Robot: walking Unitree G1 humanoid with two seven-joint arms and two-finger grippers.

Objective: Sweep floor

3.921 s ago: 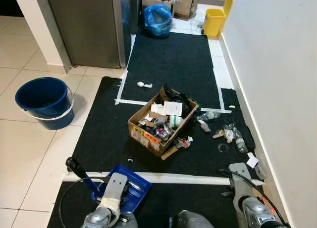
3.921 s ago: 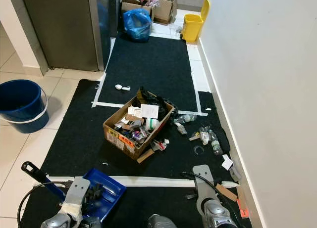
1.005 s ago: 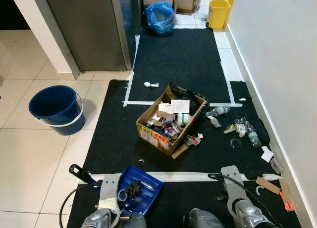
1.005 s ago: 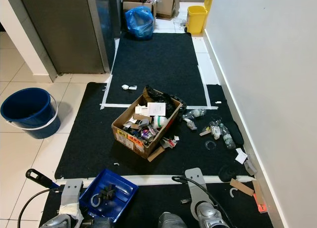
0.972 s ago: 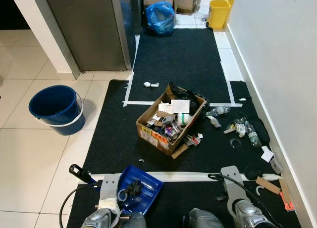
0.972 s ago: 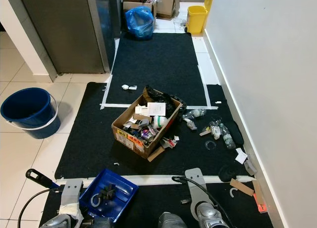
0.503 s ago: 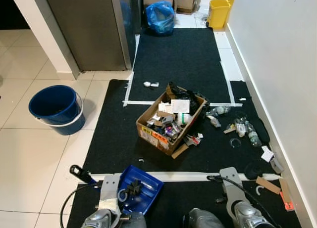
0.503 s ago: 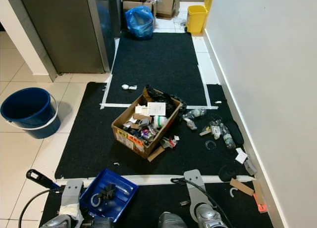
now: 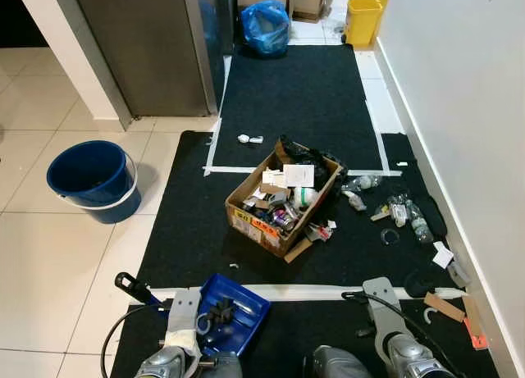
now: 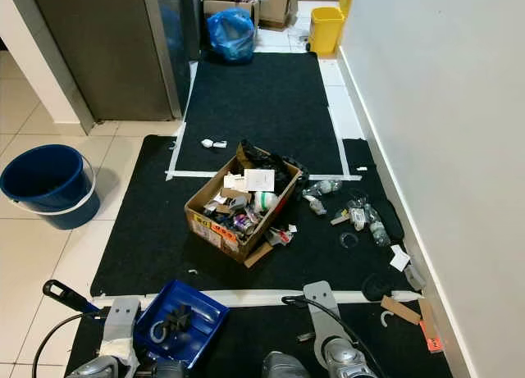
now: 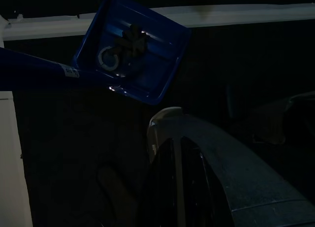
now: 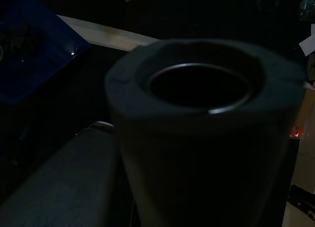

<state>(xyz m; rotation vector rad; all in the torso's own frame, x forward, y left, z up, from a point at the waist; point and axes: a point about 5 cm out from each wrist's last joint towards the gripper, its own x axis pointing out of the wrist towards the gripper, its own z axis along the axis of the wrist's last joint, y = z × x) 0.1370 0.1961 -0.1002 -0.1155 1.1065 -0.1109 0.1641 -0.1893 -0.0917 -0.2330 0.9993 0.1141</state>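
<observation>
On the mat, dustpan (image 9: 234, 312) — debris dim, unidentifiable.

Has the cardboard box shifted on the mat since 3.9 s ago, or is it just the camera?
No. The box sits as before, just below the white tape line, trash to its right. The whole picture shifted, so the camera moved.

Blue dustpan (image 9: 234, 314) w/ long blue handle, black grip end (image 9: 127, 283), lies low at robot's left on black mat (image 9: 189, 239), pan touching white tape strip (image 9: 312, 293); a few dark bits + a pale ring inside. Litter (image 9: 398, 214) (bottles, paper scraps, cardboard bits) strewn on mat by the wall, right of an open cardboard box (image 9: 283, 202) crammed w/ rubbish
</observation>
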